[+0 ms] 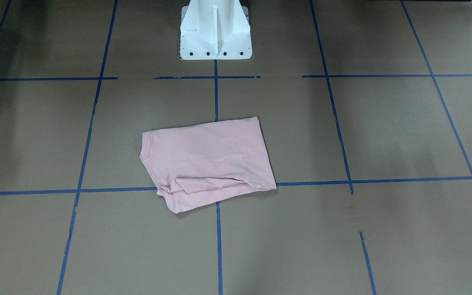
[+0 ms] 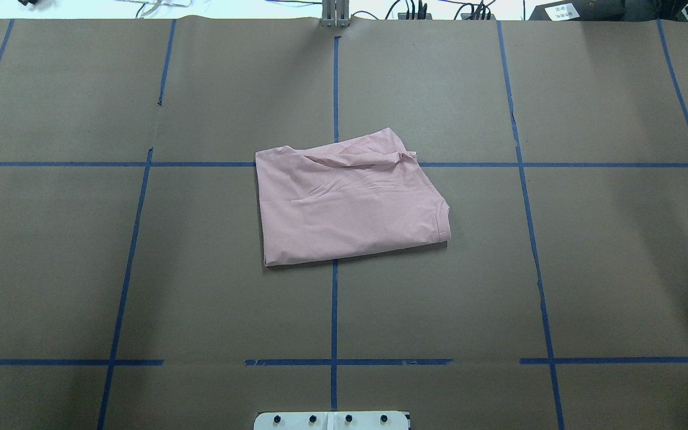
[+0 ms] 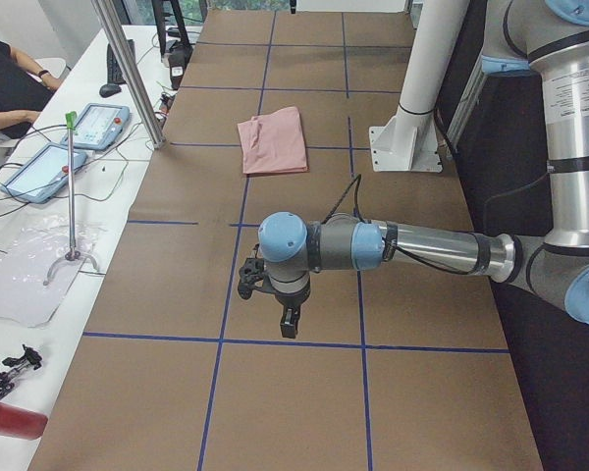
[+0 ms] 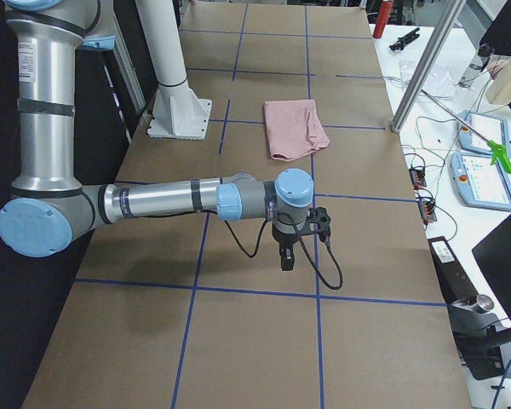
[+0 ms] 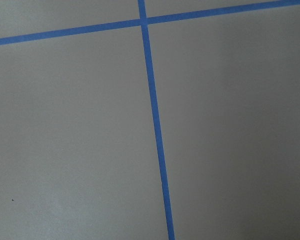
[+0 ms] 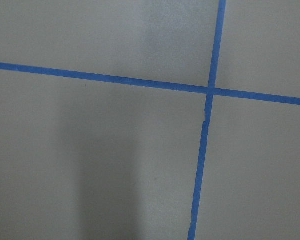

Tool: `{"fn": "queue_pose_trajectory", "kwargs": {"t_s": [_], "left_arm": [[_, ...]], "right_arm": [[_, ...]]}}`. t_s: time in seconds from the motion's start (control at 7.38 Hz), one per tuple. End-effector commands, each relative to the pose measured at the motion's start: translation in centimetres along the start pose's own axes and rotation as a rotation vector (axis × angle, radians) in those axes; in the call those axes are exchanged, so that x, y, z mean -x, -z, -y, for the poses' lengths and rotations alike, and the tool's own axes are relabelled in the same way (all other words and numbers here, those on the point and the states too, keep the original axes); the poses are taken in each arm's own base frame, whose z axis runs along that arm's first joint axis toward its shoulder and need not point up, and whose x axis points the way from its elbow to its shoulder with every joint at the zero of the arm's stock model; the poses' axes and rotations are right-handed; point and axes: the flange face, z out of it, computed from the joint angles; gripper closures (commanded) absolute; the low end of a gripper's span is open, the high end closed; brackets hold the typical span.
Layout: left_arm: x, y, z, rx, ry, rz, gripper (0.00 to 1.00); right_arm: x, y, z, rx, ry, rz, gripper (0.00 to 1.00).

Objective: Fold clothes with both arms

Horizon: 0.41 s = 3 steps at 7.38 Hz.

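The light pink T-shirt [image 1: 207, 159] lies folded into a rough rectangle at the middle of the table, with some bunched cloth along its far edge [image 2: 350, 197]. No print or lettering shows on its upper face. It also shows in the left side view [image 3: 273, 142] and the right side view [image 4: 295, 128]. My left gripper [image 3: 288, 324] hangs over bare table well away from the shirt. My right gripper [image 4: 286, 260] does the same at the other end. I cannot tell whether either is open or shut. Both wrist views show only brown table and blue tape.
The white pedestal base [image 1: 215, 37] stands at the robot's edge of the table [image 2: 332, 421]. Blue tape lines [image 2: 334, 298] grid the brown table. A side bench holds teach pendants [image 3: 98, 123] and cables, and a seated person [image 3: 5, 78] is beside it.
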Motion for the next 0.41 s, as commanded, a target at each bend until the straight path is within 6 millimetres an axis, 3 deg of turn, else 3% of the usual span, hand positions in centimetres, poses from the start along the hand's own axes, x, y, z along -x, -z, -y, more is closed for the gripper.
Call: {"fn": "queue_pose_trajectory", "kwargs": {"t_s": [0.0, 0.27], "left_arm": [[-0.21, 0.27, 0.34, -0.005, -0.006, 0.001, 0.0], [-0.66, 0.72, 0.54, -0.015, -0.018, 0.001, 0.0]], "right_arm": [[-0.07, 0.04, -0.12, -0.001, 0.001, -0.001, 0.0], [-0.12, -0.01, -0.13, 0.0, 0.0, -0.001, 0.0]]}}
